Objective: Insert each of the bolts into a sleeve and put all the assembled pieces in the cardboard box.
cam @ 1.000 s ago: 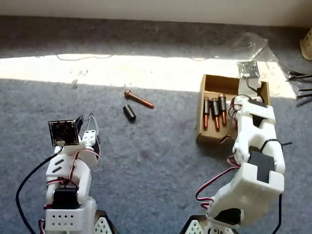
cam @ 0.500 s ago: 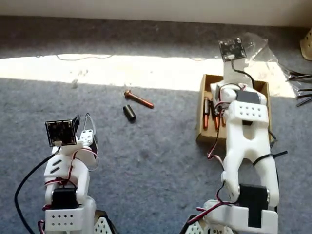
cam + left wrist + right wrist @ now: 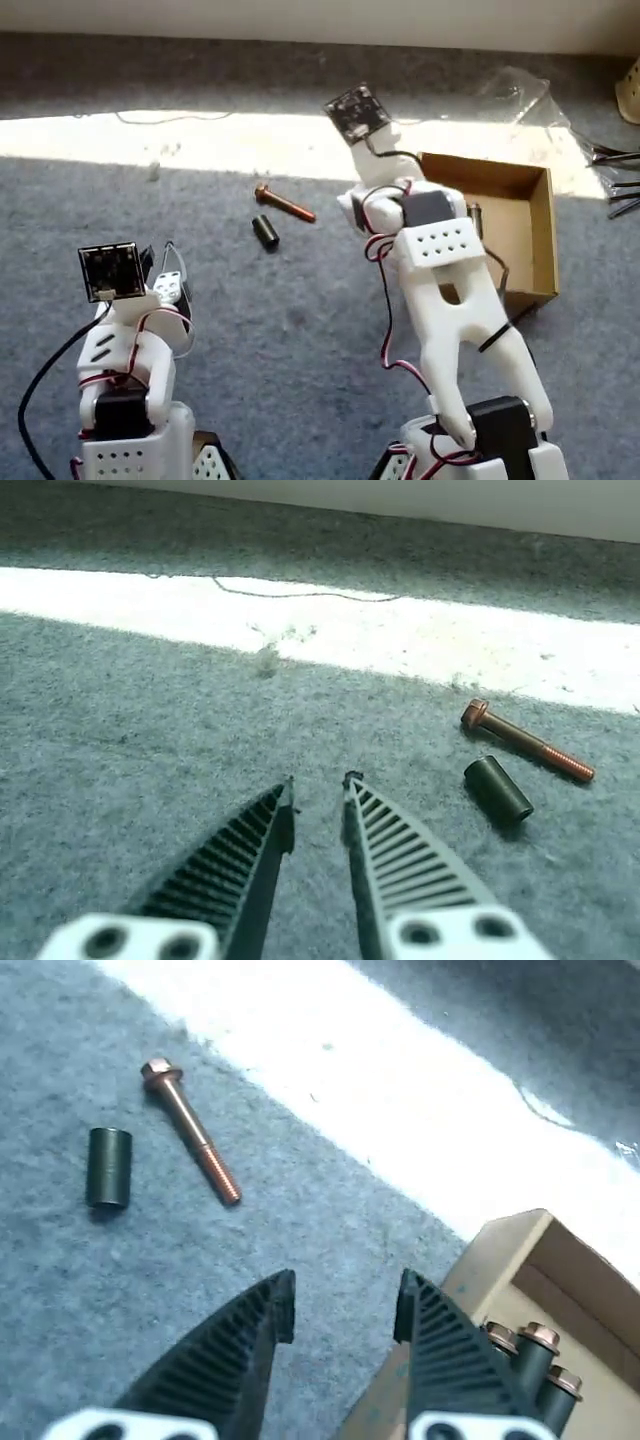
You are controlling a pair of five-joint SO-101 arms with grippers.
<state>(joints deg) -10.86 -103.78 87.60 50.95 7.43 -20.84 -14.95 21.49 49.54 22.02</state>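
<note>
"Guessing at what could've gone wrong," one poster wrote, "the loose bolt [image 3: 285, 203] and sleeve [image 3: 265, 231] were both round and lay on their sides on the carpet [image 3: 300, 330], just beside each other, not touching. A nudge from a fingertip probably would've rolled either one off. Right gripper [image 3: 345, 1295] hung over the carpet between that pair and the box [image 3: 548, 230], jaws apart, nothing in them. Left gripper [image 3: 319, 780] hung above the carpet, well apart from the pair, jaws only a crack open, also empty."

"Agreed," came the reply. "Bolt was coppery, with a slim shank and a flanged hex head, so likely slick metal against ribbed plastic fingers [image 3: 220, 1355]. A pinch near the tip could've let it pivot. Sleeve was a short dark matte tube, and lining its bore up with the shank looked like the fiddly part, since any tilt could jam it at the mouth. Carpet was grey and fuzzy, maybe enough to slow a roll. Box was thin brown cardboard, open on top, with finished pieces [image 3: 525, 1345] bunched in one corner. It looked light, and the right gripper was close to its edge, so a clipped wall could've shoved it."
</note>
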